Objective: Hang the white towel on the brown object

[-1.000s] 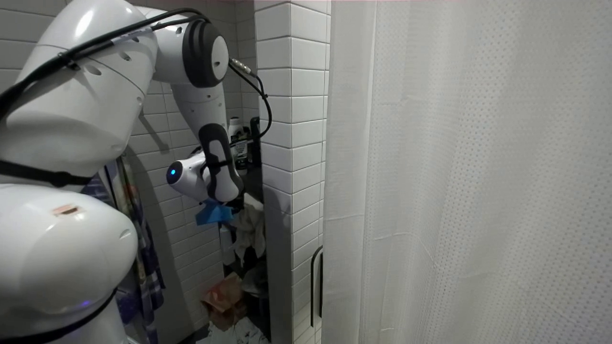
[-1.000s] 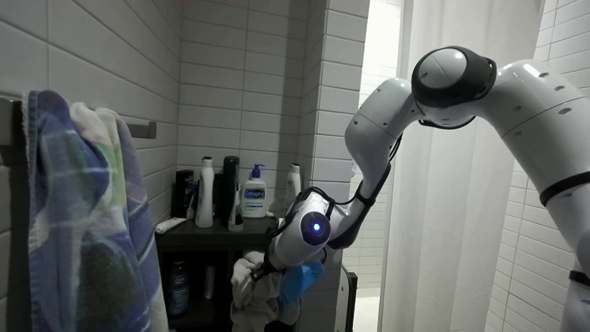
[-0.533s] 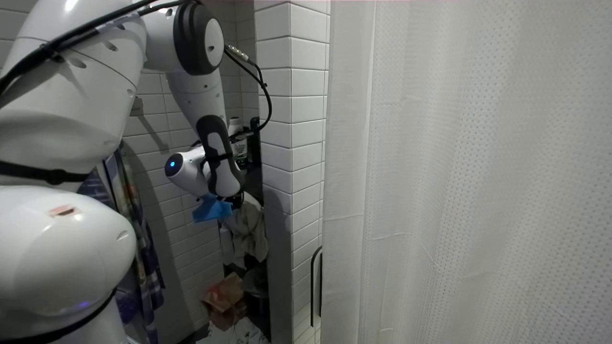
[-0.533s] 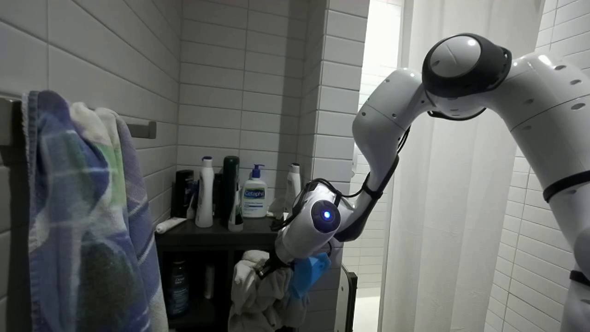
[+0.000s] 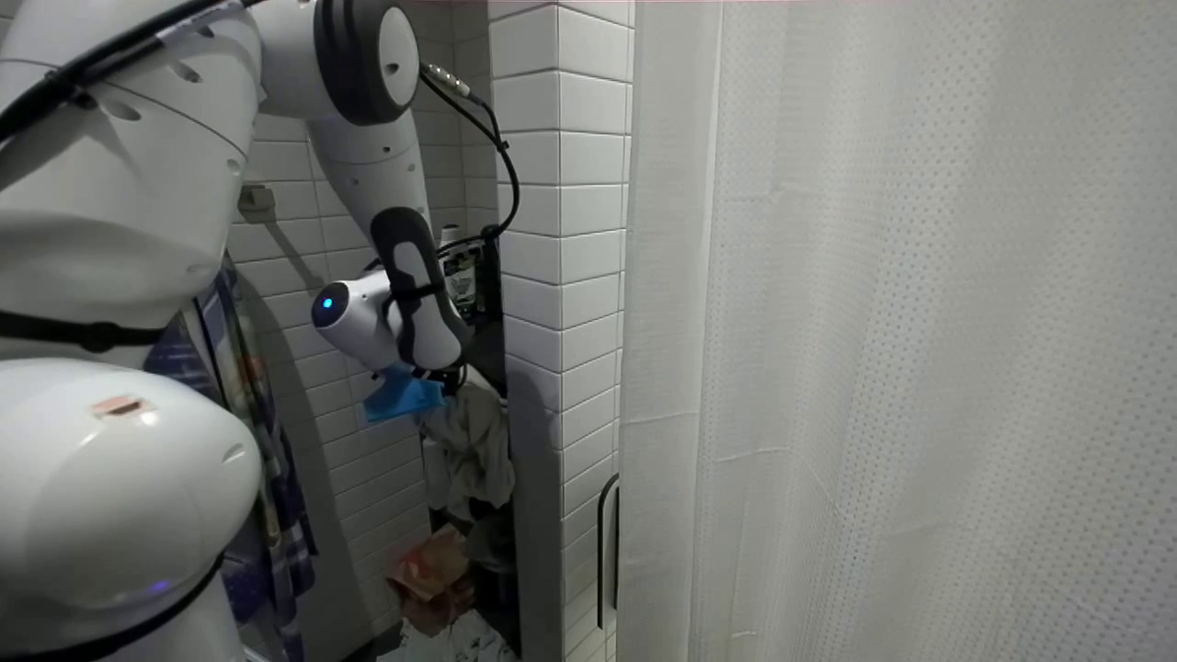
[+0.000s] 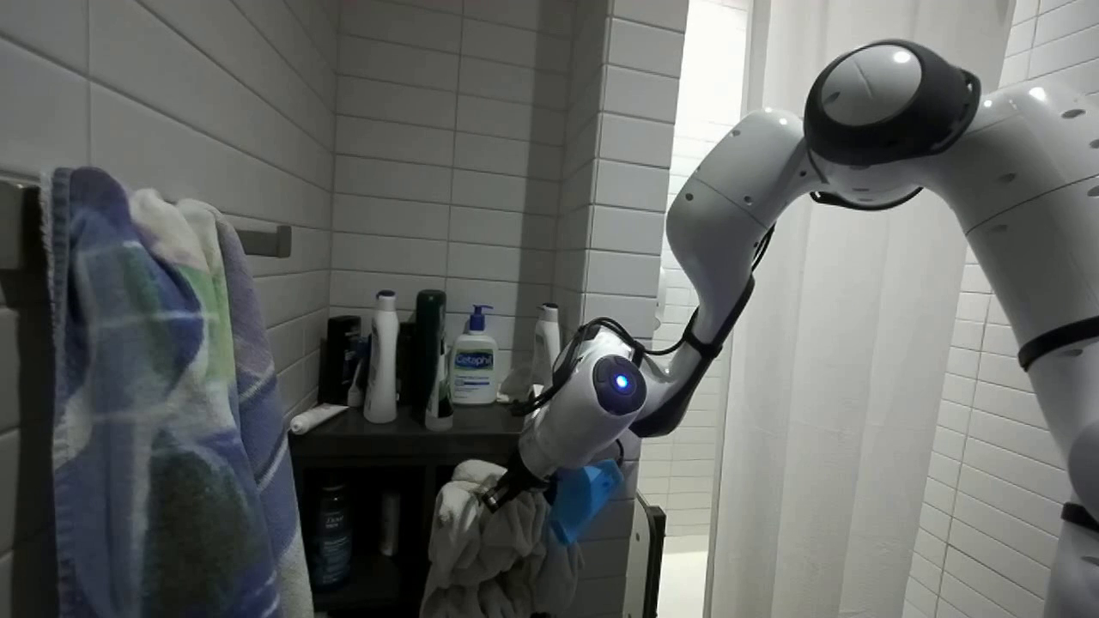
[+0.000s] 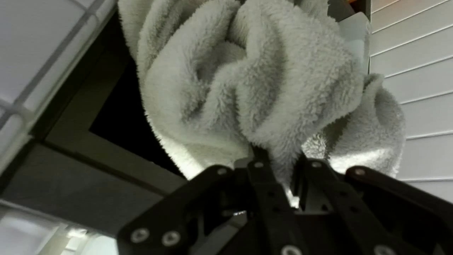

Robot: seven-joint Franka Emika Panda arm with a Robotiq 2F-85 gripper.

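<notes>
Towel [image 6: 482,549] hangs downward, long axis roughly vertical, pinched near its top by the end effector [image 7: 281,160].

In an exterior view, you see the towel [image 6: 485,545] and, near left, the patterned cloth [image 6: 163,403] cut off at the bottom edge.

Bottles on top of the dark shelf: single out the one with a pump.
The white Cetaphil bottle in an exterior view: a blue pump tops it. No pump shows on the others, such as the slim white bottle further left.
</notes>
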